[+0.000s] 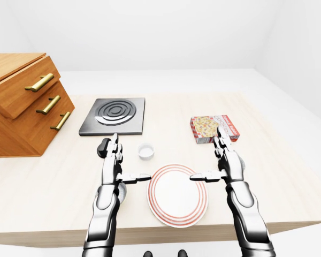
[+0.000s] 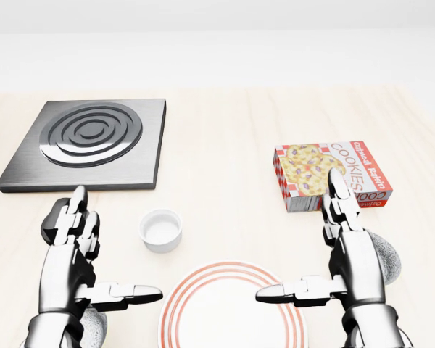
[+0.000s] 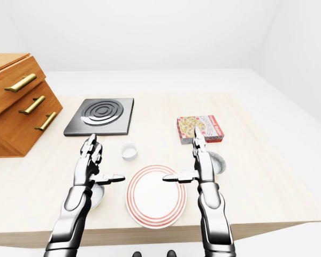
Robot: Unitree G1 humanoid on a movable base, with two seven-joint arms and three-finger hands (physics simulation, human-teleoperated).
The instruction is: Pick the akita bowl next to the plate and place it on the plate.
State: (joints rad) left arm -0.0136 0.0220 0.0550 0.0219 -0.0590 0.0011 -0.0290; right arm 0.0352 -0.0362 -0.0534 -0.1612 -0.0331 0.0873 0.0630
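Observation:
A white plate with red rings (image 2: 225, 312) lies at the bottom middle of the head view. Just right of it sits a grey speckled bowl (image 2: 388, 255), mostly hidden behind my right hand (image 2: 304, 243). That hand is open, fingers straight up, thumb pointing left over the plate's rim. It stands over the bowl's left side and holds nothing. A second grey speckled bowl (image 2: 92, 326) peeks out at the bottom left under my left hand (image 2: 112, 250), also open and empty. A dark rounded object (image 2: 56, 216) lies behind the left fingers.
A small white ramekin (image 2: 161, 229) stands above the plate's left side. A cookie box (image 2: 333, 174) lies above the right bowl. A grey stove plate (image 2: 90, 141) is at upper left. A wooden drawer cabinet (image 1: 21, 101) stands far left.

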